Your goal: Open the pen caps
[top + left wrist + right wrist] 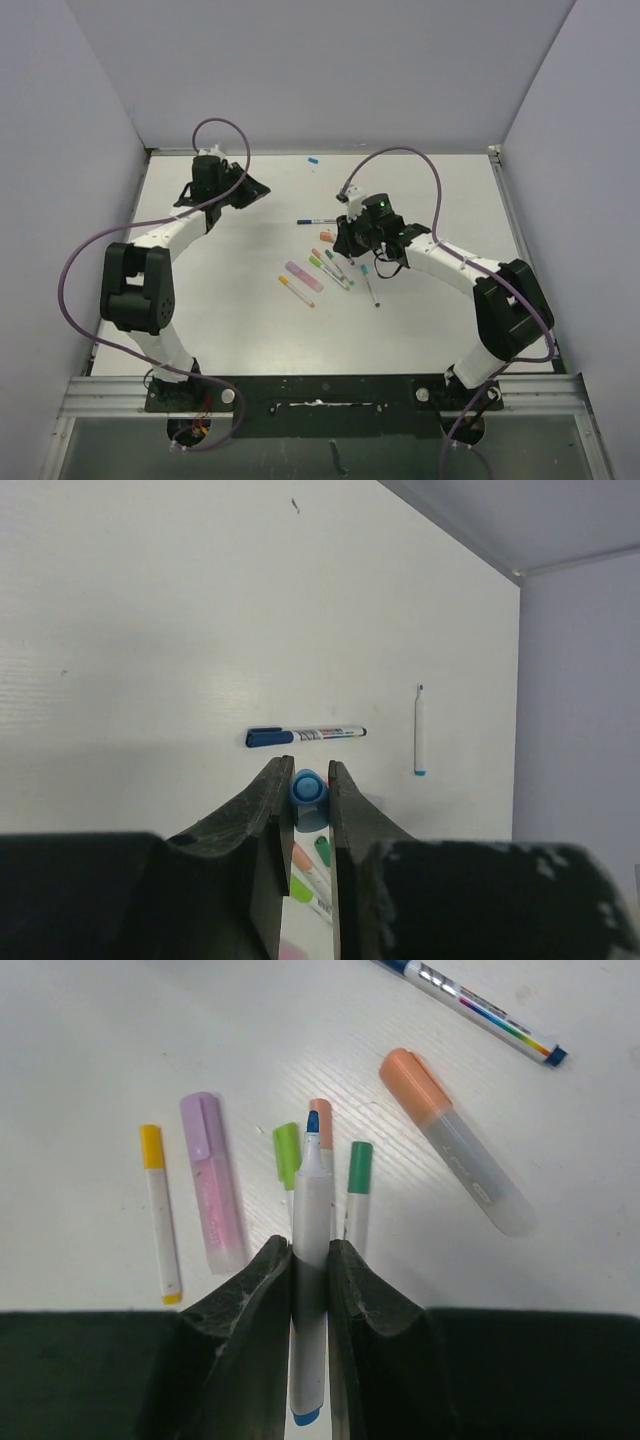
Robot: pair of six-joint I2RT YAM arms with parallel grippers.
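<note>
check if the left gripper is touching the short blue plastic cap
Touching. The left wrist view shows the short blue plastic cap pinched in the left gripper, its black fingers pressed against both sides with no gap.

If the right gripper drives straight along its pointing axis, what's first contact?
Probably the peach-capped pen: the uncapped blue pen held in the right gripper aims its tip at it. Height above it is unclear.
</note>
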